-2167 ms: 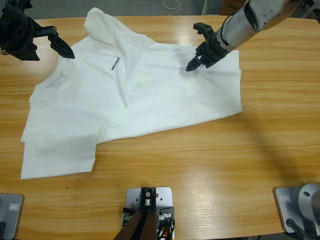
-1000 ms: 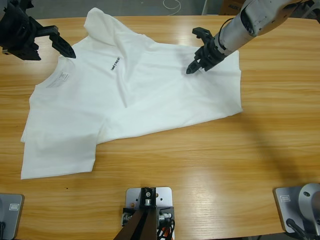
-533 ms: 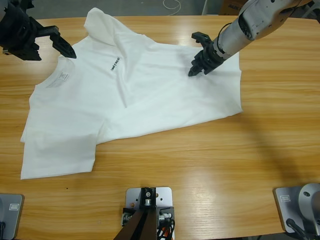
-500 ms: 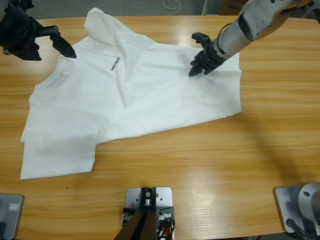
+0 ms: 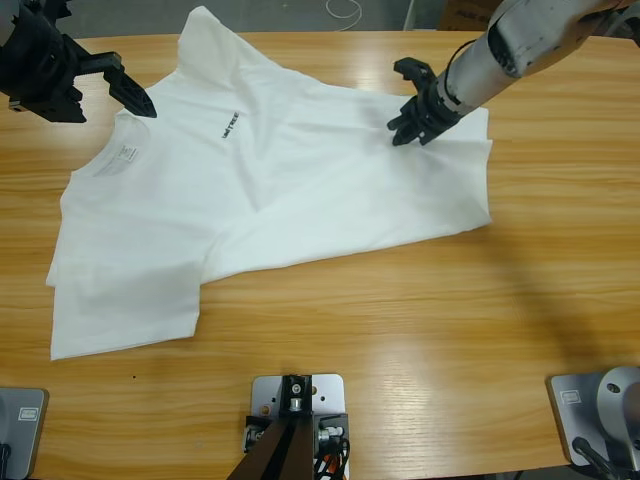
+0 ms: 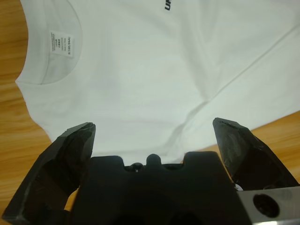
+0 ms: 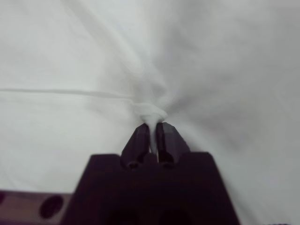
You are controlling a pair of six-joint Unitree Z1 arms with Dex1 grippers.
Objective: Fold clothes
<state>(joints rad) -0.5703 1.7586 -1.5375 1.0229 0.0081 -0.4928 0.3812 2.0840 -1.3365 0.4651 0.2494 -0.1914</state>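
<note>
The clothes are one white T-shirt (image 5: 270,190) lying spread and wrinkled across the far half of the wooden table, collar to the left. My left gripper (image 5: 122,90) hovers open over the collar area at the upper left. In the left wrist view its jaws (image 6: 157,129) stand wide apart above the shirt (image 6: 154,70), with the neck label (image 6: 58,42) ahead. My right gripper (image 5: 405,128) is shut on a pinch of fabric near the shirt's right end. The right wrist view shows the cloth (image 7: 70,56) bunched between the closed jaws (image 7: 153,126).
Bare wood (image 5: 400,330) stretches along the near side of the table and to the right of the shirt. A white cable loop (image 5: 345,8) and a cardboard box (image 5: 465,12) lie beyond the table's far edge.
The right gripper has closed on the fabric and moved right and slightly away. Much of the shirt has slid a little to the right with it. The left gripper has stayed put.
</note>
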